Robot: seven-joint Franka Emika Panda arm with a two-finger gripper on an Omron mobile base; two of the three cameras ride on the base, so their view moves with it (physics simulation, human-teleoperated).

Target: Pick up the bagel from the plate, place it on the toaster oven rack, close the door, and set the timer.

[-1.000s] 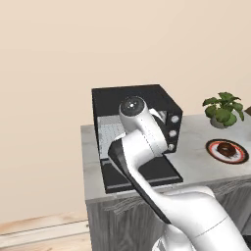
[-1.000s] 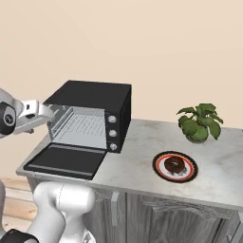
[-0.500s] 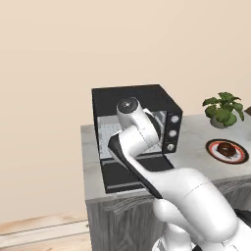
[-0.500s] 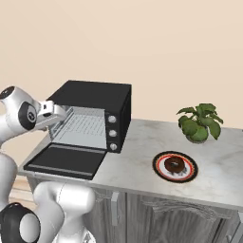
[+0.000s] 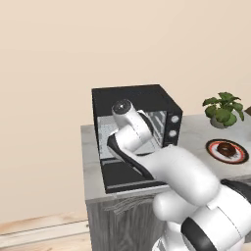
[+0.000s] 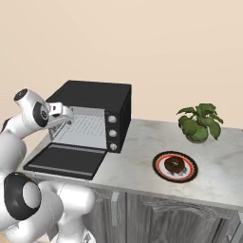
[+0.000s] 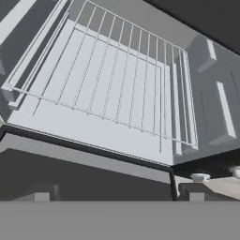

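Right base view: bagel (image 6: 174, 164) on plate (image 6: 175, 167), lower right of centre, potted plant (image 6: 199, 122) above it. Oven (image 6: 97, 111) at left, door (image 6: 66, 160) down flat, rack (image 7: 101, 77) bare. Gripper (image 6: 63, 112), wide open and empty, at cavity's upper left.

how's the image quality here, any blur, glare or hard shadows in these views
Right base view: flat even light, only a soft shadow around the plate. Hand view: the toaster oven rack looks sharp, no glare, the lower right corner is blurry. Left base view: the arm hides much of the open door.
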